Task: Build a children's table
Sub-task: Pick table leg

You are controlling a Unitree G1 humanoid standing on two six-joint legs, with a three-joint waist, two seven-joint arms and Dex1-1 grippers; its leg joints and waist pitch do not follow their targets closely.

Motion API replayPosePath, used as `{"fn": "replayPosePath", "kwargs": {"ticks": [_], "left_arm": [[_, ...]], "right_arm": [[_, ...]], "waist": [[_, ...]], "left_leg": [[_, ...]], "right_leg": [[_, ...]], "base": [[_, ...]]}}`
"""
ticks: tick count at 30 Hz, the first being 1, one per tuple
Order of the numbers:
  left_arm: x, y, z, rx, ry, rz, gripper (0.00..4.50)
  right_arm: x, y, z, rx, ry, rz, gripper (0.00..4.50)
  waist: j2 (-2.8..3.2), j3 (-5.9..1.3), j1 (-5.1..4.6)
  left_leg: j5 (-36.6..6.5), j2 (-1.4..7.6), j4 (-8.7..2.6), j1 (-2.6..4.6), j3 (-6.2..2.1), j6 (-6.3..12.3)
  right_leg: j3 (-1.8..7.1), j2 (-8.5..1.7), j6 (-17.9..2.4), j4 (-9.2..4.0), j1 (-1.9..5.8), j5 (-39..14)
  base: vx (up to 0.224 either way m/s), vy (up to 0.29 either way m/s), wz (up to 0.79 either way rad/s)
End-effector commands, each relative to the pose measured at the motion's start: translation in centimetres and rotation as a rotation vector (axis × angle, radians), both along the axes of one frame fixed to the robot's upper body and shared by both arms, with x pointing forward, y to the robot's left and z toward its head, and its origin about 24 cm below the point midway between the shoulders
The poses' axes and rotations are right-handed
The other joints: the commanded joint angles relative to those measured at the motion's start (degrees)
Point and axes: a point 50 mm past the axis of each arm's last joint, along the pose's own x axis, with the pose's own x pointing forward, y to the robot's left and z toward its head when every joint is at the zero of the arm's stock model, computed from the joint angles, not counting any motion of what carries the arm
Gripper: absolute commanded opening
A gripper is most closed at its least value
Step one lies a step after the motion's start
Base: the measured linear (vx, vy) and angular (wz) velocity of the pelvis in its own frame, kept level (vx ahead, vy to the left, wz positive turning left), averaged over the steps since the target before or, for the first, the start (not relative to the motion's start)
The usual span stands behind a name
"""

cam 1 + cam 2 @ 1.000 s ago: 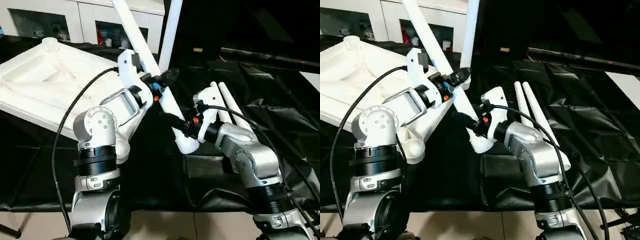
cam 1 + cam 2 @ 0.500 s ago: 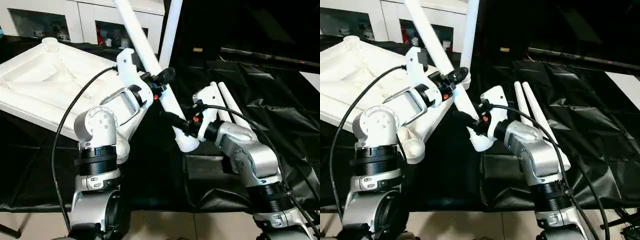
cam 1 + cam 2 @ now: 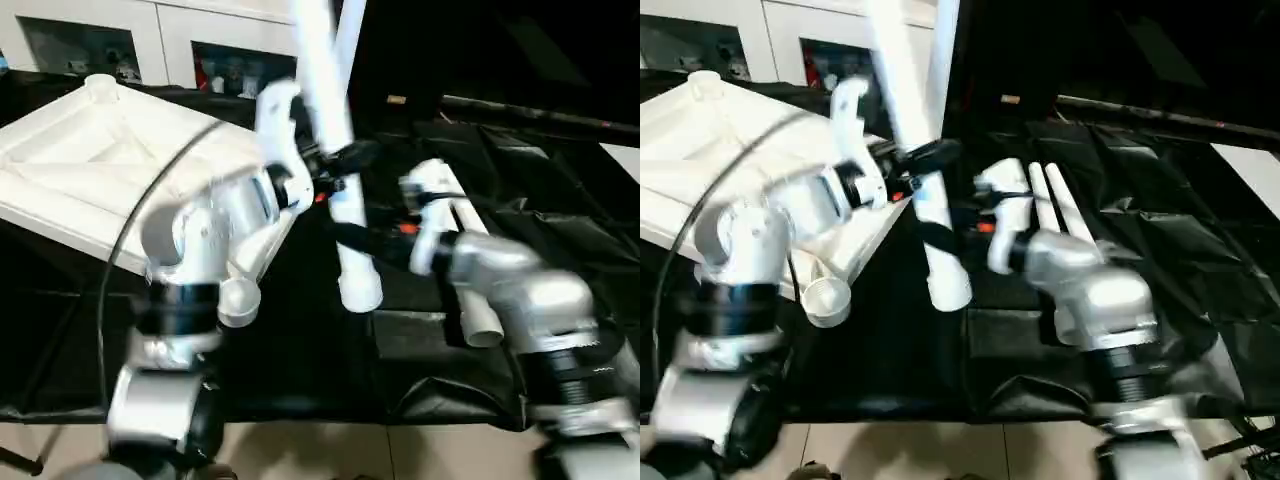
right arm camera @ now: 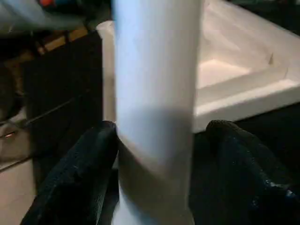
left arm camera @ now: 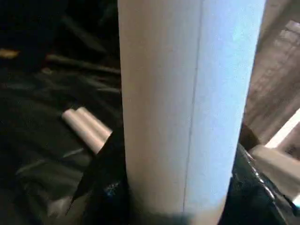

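Leg-fitting step. Left gripper (image 3: 340, 170) fingers clamped round leg (image 3: 335, 150), near upright above worktop (image 3: 300, 350). Right gripper (image 3: 355, 238) fingers apparently slack beside it. Tabletop (image 3: 80, 160) upturned at left. Next: carry leg's end to corner socket (image 3: 100, 88).

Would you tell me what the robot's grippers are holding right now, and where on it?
The left gripper clamps a white tapered tube leg at mid-length; the right gripper brackets it lower, apparently without gripping.

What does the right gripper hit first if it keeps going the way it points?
The white leg standing between the right gripper's spread fingers. Past it lies the white tabletop, though how far off is hard to judge.
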Motion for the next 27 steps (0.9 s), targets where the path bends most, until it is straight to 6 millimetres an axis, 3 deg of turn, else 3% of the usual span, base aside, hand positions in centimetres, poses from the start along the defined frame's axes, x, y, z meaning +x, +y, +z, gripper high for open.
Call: {"fn": "replayPosePath", "kwargs": {"ticks": [1,4,13,26,27], "left_arm": [[-0.6,-0.8,1.0,0.003,-0.040,-0.093,1.80],[-0.9,-1.0,1.0,0.044,-0.069,-0.124,1.80],[-1.8,-1.4,0.9,0.051,-0.086,-0.265,1.80],[-2.3,-1.9,1.2,0.012,-0.093,-0.352,1.80],[-2.3,-1.9,1.1,0.009,-0.090,-0.354,1.80]], "right_arm": [[0.0,-0.4,0.9,0.014,0.004,0.022,3.31],[-0.1,-0.5,0.9,0.000,0.019,0.052,3.31],[-0.9,-0.5,0.9,-0.043,0.056,0.162,3.31],[-1.8,0.1,0.2,-0.071,0.076,0.270,3.31],[-1.8,0.1,0.1,-0.069,0.073,0.269,3.04]], "waist": [[0.31,-4.14,0.19],[0.29,-4.21,0.18],[-0.01,-4.30,0.37],[0.14,-4.32,0.43],[0.13,-4.31,0.43]], "left_leg": [[-2.4,0.15,-3.21,0.17,0.37,0.54],[-2.5,0.33,-3.14,0.32,0.42,0.21],[-1.3,0.37,-3.09,0.23,0.42,0.12],[-1.7,0.39,-3.00,0.13,0.41,-0.08],[-1.7,0.38,-3.01,0.11,0.40,-0.10]], "right_leg": [[2.77,-3.85,-8.4,-3.90,4.07,-5.4],[2.79,-3.91,-8.4,-4.00,3.80,-6.6],[2.73,-3.91,-8.7,-3.73,3.98,-5.6],[2.74,-3.96,-8.9,-3.73,3.97,-6.1],[2.73,-3.94,-8.9,-3.73,3.97,-6.0]], "base": [[0.000,0.000,0.00],[0.000,0.000,0.00],[0.000,0.000,0.00],[0.000,0.000,0.00],[0.000,0.000,0.00]]}}
